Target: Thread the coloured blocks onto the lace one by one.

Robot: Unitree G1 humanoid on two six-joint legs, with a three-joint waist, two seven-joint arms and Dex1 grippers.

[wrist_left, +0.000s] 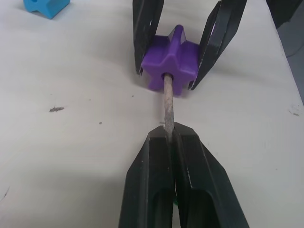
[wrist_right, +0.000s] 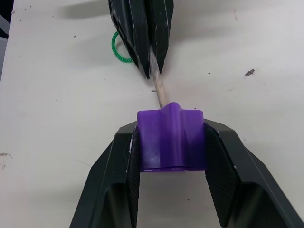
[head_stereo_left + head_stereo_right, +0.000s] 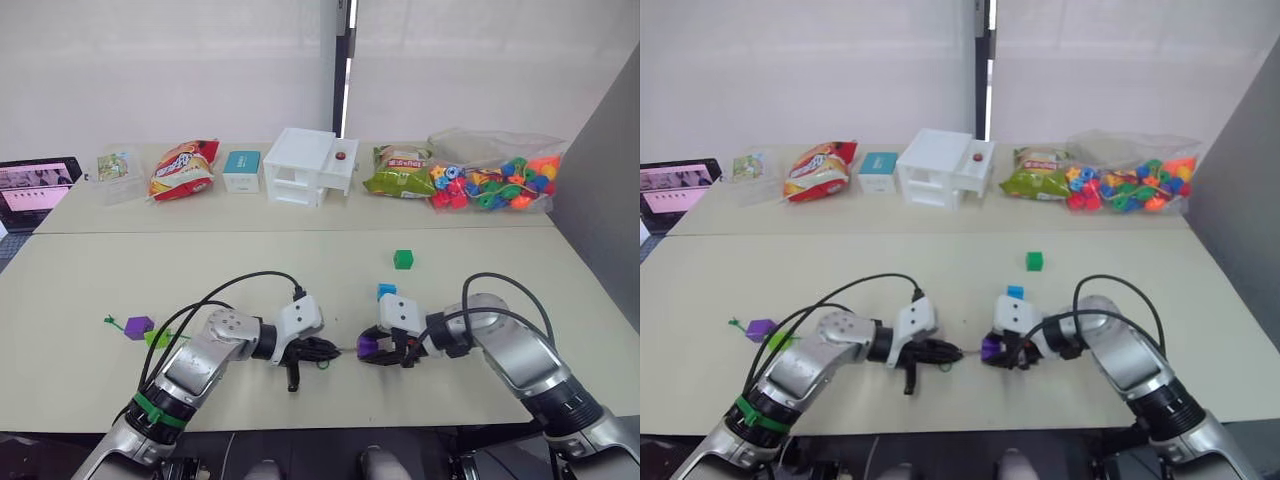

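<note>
A purple star-shaped block (image 1: pixel 171 64) sits near the table's front edge, pinched between the two fingers of the right gripper (image 2: pixel 171 156). The lace's stiff greyish tip (image 1: pixel 168 102) enters the block's centre hole — the left gripper (image 1: pixel 173 142) has its fingers pressed together on that tip. A loop of green cord (image 2: pixel 117 47) lies on the near side of the left gripper. A blue block (image 3: pixel 386 291) rests just beyond, a dark green block (image 3: pixel 403 259) farther back, and another purple block (image 3: pixel 138 326) and a lime-green block (image 3: pixel 157 339) far left. Bare tabletop (image 3: pixel 250 255) stretches beyond both grippers.

Silver arms, black cables, black end effector (image 1: pixel 172 142) fingers
</note>
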